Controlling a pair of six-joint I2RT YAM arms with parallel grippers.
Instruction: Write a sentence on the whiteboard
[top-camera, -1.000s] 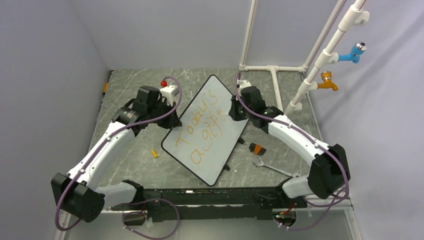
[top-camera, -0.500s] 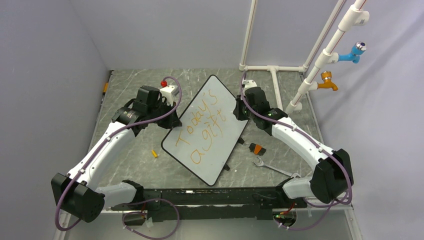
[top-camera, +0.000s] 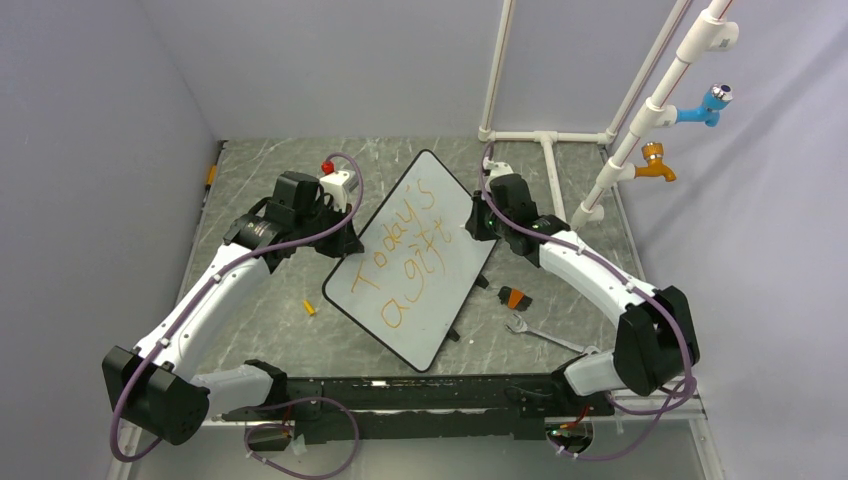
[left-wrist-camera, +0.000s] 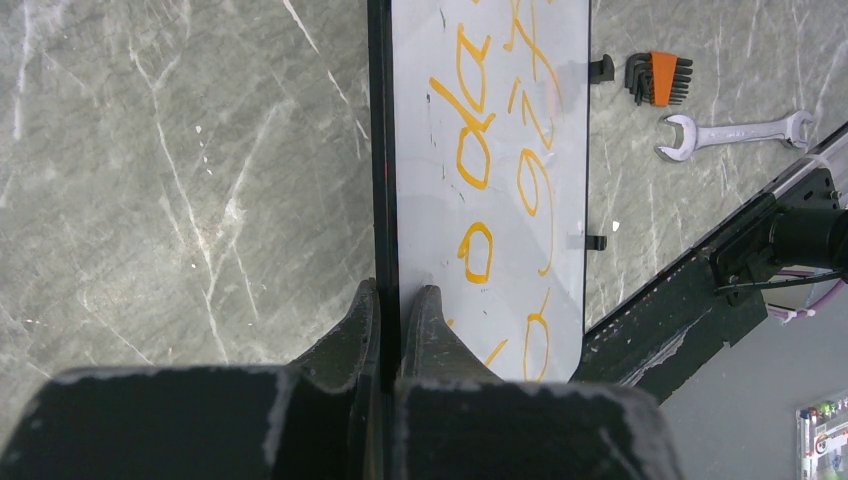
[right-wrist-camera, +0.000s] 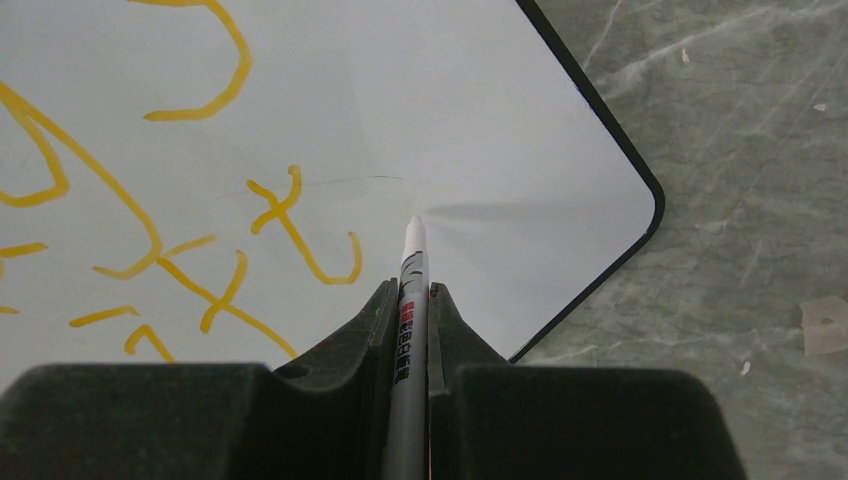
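right gripper (right-wrist-camera: 409, 292) has edged toward upper right, clamped on the marker (right-wrist-camera: 411, 255) over the whiteboard (right-wrist-camera: 480, 120); left gripper (left-wrist-camera: 392, 305) pinches its rim.

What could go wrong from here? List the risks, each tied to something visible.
1. The left end effector pinches only the whiteboard's thin edge; pen pressure may pivot the board.
2. The marker in the right end effector sits close to the sentence's last letter; a stray drag could mar it.
3. Little blank board is left before the rounded corner.
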